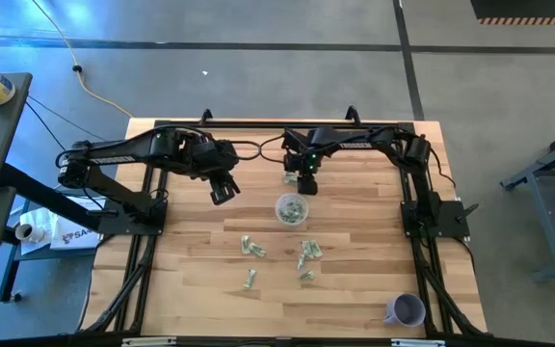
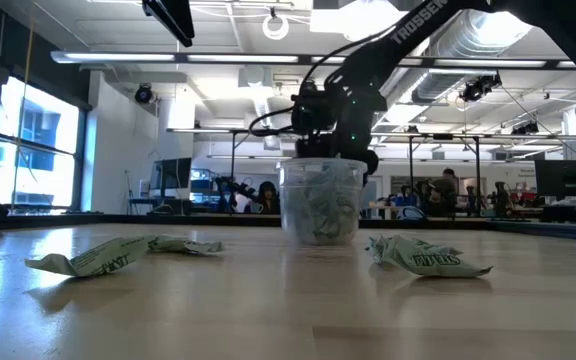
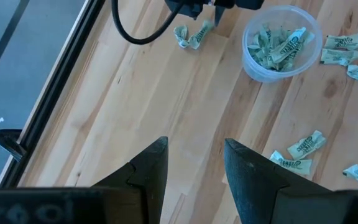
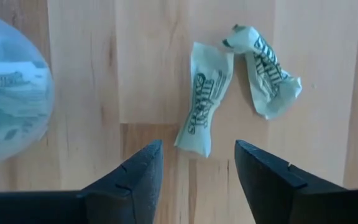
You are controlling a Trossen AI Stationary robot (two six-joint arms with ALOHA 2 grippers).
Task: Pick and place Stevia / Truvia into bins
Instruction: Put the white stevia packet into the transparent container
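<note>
Two packets (image 4: 205,104) lie side by side on the wooden counter (image 1: 191,280) just ahead of the right gripper (image 4: 197,163), fingers spread and empty above them. Nearer packet: flat, long axis running in line with the gap between the fingers, one end toward that gap. Its neighbour (image 4: 266,76) is crumpled, touching it at the far end and splaying away from it.

Clear cup (image 1: 291,208) stands mid-counter, just beside the right gripper (image 1: 305,185), upright, holding a heap of green-and-white packets.

Loose packets (image 1: 252,248) lie scattered on the counter on the cup's other side, long axes pointing every way, most creased.

Left gripper (image 1: 224,190) hangs over bare counter left of the cup, fingers spread, holding nothing.

Lavender cup (image 1: 405,310) lies at the counter's near right corner.
</note>
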